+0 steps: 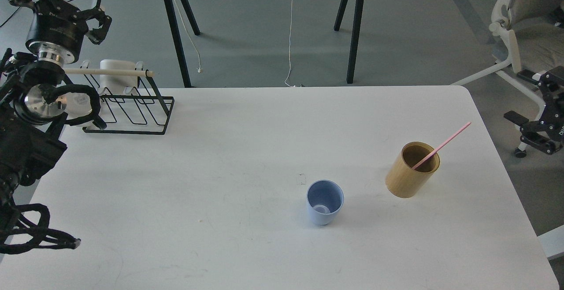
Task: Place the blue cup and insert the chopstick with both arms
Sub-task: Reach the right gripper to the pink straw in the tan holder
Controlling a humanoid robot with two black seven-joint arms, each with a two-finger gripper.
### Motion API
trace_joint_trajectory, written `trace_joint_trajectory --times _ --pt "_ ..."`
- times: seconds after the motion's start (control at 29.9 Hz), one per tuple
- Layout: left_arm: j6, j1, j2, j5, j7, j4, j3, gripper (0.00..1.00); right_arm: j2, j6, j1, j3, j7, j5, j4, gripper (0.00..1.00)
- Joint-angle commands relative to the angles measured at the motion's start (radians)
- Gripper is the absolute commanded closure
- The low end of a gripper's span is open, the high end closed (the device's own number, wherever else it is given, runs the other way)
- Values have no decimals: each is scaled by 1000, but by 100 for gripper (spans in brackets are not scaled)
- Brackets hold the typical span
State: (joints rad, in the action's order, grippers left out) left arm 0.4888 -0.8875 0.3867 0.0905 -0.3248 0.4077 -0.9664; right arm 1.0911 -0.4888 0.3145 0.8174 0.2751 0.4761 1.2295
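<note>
Here the blue cup (325, 202) is standing upright on the white table (220, 193), near its middle and apart from the tan bamboo holder (412, 169) to its right. The pink chopstick (442, 145) is leaning inside that holder, its top end jutting up and to the right. The left gripper (98, 20) is hanging above the black wire rack (130, 113), fingers parted and empty. The right gripper (535, 138) is sitting off the table's right edge; its fingers are set wide open.
</note>
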Motion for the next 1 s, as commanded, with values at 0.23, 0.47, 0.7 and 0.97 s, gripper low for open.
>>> trace_joint_trajectory --times 0.23,0.47,0.7,0.97 --pt "0 -2 -2 0 9 0 0 0 13 390 -74 -61 82 528 174 2" --pt "0 -1 -2 0 9 0 1 0 -26 582 -66 -142 81 781 179 3" --pt "0 -2 -2 0 9 0 2 0 -125 624 -57 -167 23 920 153 31" --pt "0 -1 1 0 9 0 2 0 -209 624 -12 -169 -94 1084 133 53"
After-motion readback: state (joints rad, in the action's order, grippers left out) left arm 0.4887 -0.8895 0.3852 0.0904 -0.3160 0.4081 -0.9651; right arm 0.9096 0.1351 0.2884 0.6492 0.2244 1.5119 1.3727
